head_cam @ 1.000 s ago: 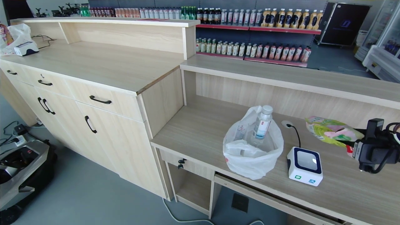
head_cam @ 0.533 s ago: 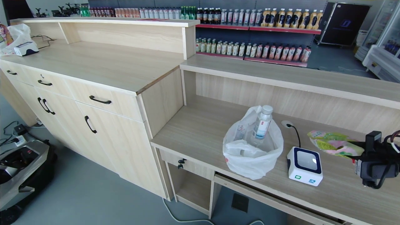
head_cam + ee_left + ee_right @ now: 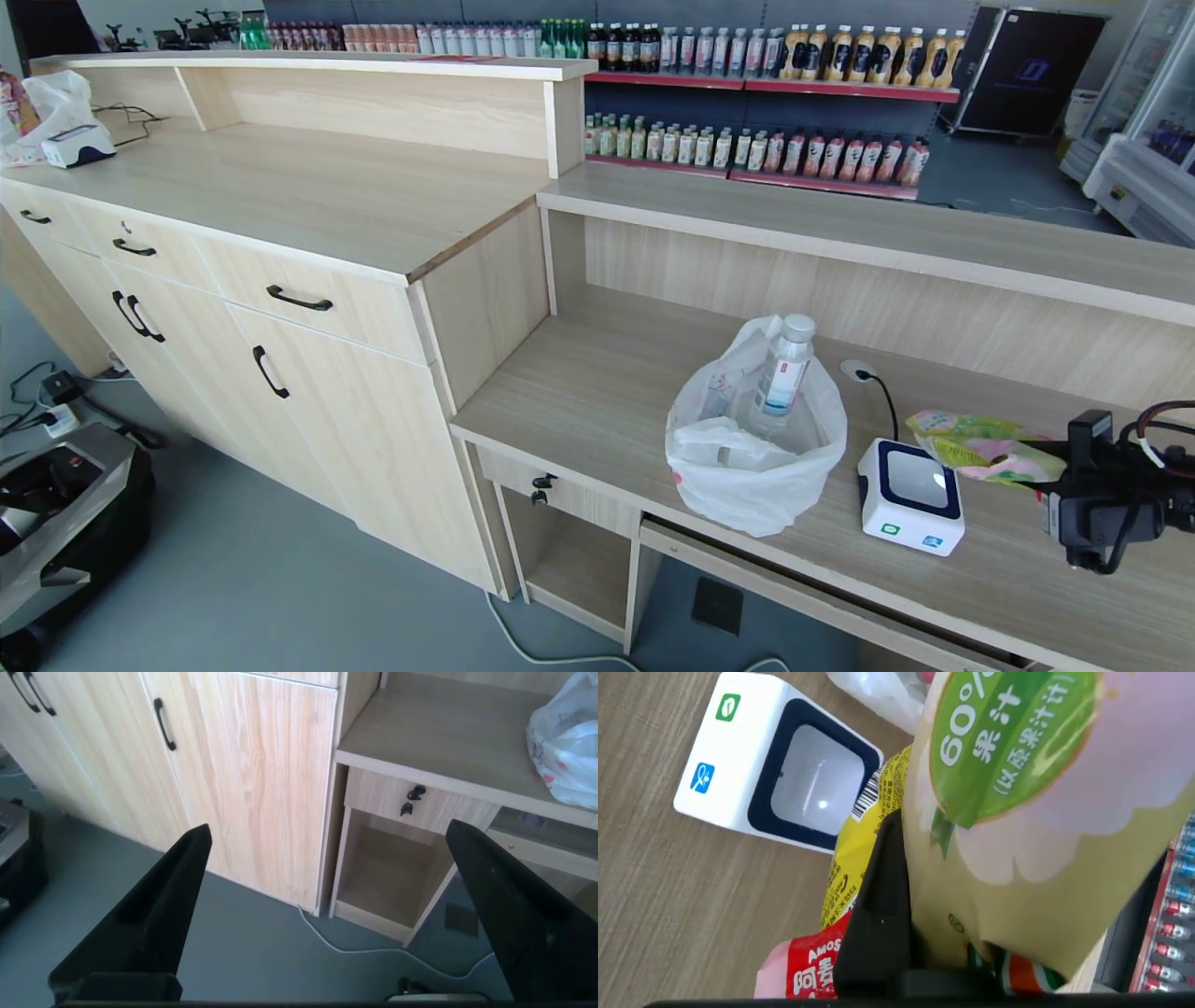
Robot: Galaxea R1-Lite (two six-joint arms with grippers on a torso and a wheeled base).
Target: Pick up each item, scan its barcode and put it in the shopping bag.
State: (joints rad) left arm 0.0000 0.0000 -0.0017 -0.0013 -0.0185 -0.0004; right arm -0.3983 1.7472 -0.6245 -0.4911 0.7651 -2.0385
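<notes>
The right claw (image 3: 1034, 455) was clamped on a green-and-pink snack pouch (image 3: 971, 448) with white print on a green patch. The pouch's barcode (image 3: 868, 795) sat just beside the white scanner (image 3: 910, 497). Beyond the scanner, farther from that claw, stood the shopping bag (image 3: 747, 467) holding a labelled bottle (image 3: 782, 369). The left claw (image 3: 329, 833) hung spread wide, gripping nothing.

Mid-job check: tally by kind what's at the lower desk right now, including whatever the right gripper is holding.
Shopping bag: 1
Bottle: 1, standing in the bag
Scanner: 1
Snack packet: 1, held in the right gripper
Total: 4
</notes>
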